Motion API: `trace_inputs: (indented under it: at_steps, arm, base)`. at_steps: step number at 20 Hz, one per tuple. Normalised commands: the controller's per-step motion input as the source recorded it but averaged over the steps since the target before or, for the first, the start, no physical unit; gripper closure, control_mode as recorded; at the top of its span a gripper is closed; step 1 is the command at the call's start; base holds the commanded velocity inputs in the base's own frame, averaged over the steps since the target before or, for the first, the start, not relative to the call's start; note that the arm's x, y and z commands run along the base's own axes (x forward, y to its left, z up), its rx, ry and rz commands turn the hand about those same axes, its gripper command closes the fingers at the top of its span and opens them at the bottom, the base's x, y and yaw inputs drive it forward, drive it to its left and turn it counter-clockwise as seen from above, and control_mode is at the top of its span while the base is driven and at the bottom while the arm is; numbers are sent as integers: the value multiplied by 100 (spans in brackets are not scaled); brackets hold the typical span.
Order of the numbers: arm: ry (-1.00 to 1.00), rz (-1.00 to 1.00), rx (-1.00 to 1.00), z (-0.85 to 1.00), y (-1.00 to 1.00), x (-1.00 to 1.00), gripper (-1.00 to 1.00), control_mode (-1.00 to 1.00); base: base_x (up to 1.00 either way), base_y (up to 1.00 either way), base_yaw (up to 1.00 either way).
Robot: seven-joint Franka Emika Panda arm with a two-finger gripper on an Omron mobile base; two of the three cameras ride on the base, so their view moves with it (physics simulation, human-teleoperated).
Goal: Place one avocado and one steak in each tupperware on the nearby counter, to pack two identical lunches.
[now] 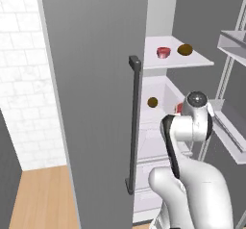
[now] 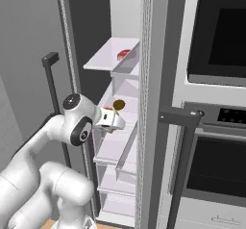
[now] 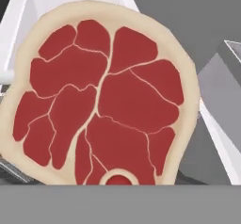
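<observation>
Beside fridge door handle point(image 1: 134, 122), upper shelf point(image 1: 202, 59) holds avocado point(image 1: 185, 49), steak point(image 1: 163, 52).

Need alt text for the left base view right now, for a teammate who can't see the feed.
The white arm reaches into an open fridge past its grey door, toward a middle shelf holding a dark-brown avocado. On the upper shelf sit a red steak and a second avocado.
</observation>
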Motion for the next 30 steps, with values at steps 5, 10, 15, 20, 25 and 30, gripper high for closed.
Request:
trace_inputs:
  at_steps: [5,10,15,20,25,30]
  arm:
    - [4,-6,33,94,-15,-100,100,-100]
    - [-39,0,27,6,11,-100,100,-100]
    - [-26,0,11,0,14,-60,100,100]
    - [0,0,0,0,0,0,100,100]
    - [0,0,0,0,0,0,100,100]
    - [0,0,0,0,0,0,100,100]
  base:
    - [0,0,0]
    - [0,0,0]
    - [-40,18,0]
    - [-100,38,1]
    - [-100,-31,-34]
    - [-29,-73,-66]
